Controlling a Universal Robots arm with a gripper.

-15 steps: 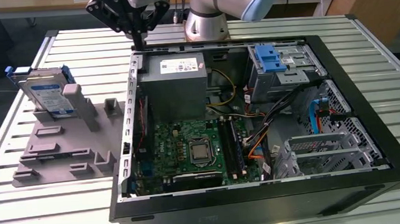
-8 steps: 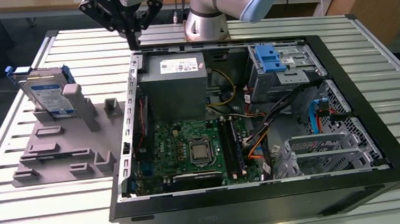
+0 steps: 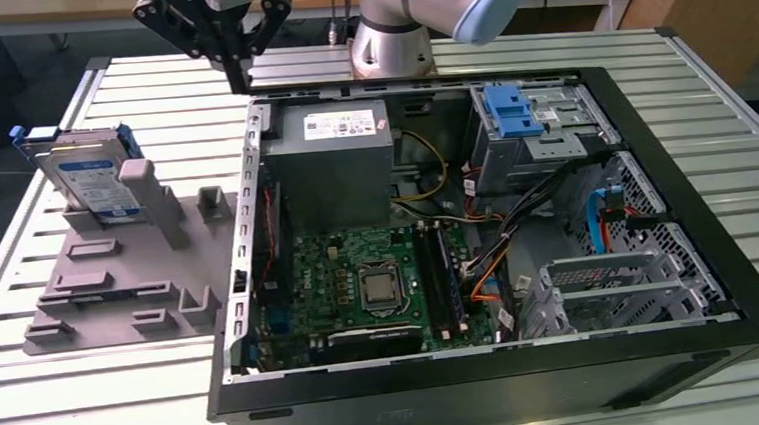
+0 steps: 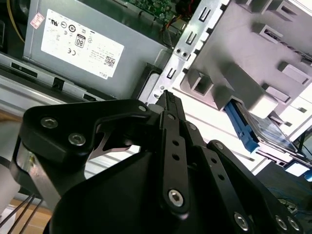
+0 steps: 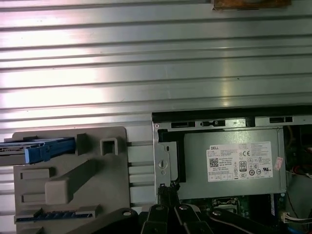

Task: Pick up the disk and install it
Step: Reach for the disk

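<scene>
The disk (image 3: 88,181) stands on edge in the grey rack (image 3: 117,291), at the exterior view's left of the case (image 3: 500,395) and clear of its wall. The gripper (image 3: 237,80) hangs over the case's rear left corner edge, jaws closed together, holding nothing. Open table (image 3: 45,396) borders the rack.

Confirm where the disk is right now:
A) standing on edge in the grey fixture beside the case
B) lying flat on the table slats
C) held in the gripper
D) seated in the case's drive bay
A: the disk stands on edge in the grey fixture at the exterior view's left of the open case, while the gripper hangs over the case's far corner, apart from the disk.
</scene>
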